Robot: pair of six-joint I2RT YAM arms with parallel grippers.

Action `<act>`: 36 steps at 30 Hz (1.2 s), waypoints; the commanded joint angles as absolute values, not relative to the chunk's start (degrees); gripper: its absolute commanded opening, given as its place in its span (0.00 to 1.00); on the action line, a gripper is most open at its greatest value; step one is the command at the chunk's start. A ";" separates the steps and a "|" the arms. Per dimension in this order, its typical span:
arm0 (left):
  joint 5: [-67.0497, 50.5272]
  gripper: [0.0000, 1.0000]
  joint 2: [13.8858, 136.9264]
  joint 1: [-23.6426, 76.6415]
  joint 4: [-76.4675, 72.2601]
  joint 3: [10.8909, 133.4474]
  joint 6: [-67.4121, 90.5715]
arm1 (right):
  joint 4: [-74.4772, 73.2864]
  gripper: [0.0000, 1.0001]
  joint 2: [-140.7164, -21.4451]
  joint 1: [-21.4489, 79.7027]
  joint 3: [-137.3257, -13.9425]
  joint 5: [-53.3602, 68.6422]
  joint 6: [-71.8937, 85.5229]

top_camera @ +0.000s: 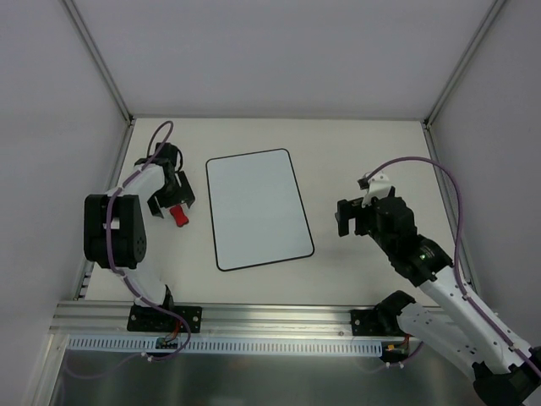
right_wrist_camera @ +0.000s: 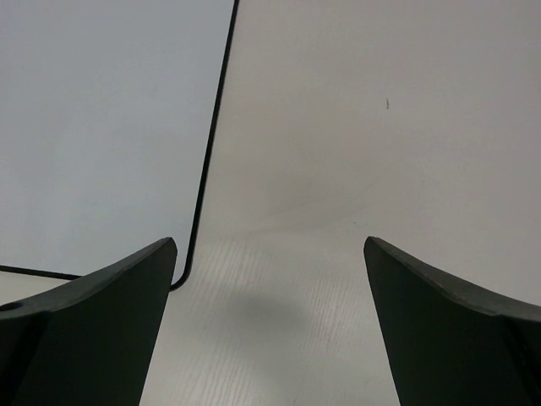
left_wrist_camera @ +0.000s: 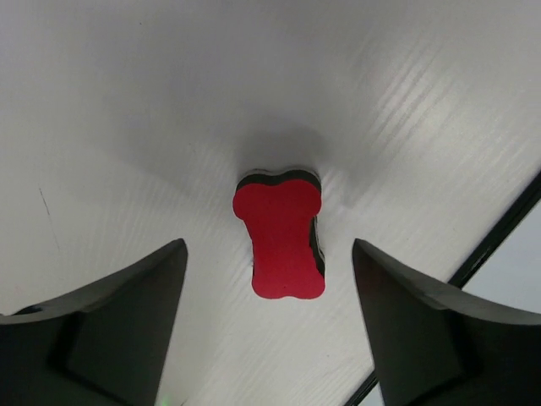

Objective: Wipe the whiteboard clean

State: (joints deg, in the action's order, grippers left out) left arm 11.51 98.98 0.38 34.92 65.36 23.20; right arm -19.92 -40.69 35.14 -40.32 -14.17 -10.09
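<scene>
While the blank whiteboard (top_camera: 258, 210) lies flat at centre frame on the table (top_camera: 355, 161), one red bone-shaped eraser (left_wrist_camera: 279, 237) rests just left of it between the parted, non-touching jaws of the left gripper (top_camera: 175, 203), the right gripper (right_wrist_camera: 270, 245) spread wide and empty at centre right.

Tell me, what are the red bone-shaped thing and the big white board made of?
The red eraser looks like soft foam: it has a matte red face, with a dark layer showing along its side. The whiteboard looks like a smooth, hard white sheet with a thin black rim, maybe coated plastic or metal; the pictures cannot settle which.
</scene>
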 commanded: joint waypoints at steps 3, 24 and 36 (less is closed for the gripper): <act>6.69 0.93 86.17 0.35 36.47 67.23 23.21 | -23.63 0.99 -38.32 33.23 -49.03 -20.72 -12.22; 8.87 0.99 48.70 0.35 42.01 94.74 11.70 | -11.26 0.99 -43.07 32.26 -78.22 -36.22 -40.94; 10.28 0.99 45.62 0.35 41.92 100.63 10.90 | -6.59 0.99 -42.80 32.26 -79.63 -32.52 -41.22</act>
State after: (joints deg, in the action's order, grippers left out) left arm 9.54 45.34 0.38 41.52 99.55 12.38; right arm -10.72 -42.57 32.49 -77.30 -33.82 -40.77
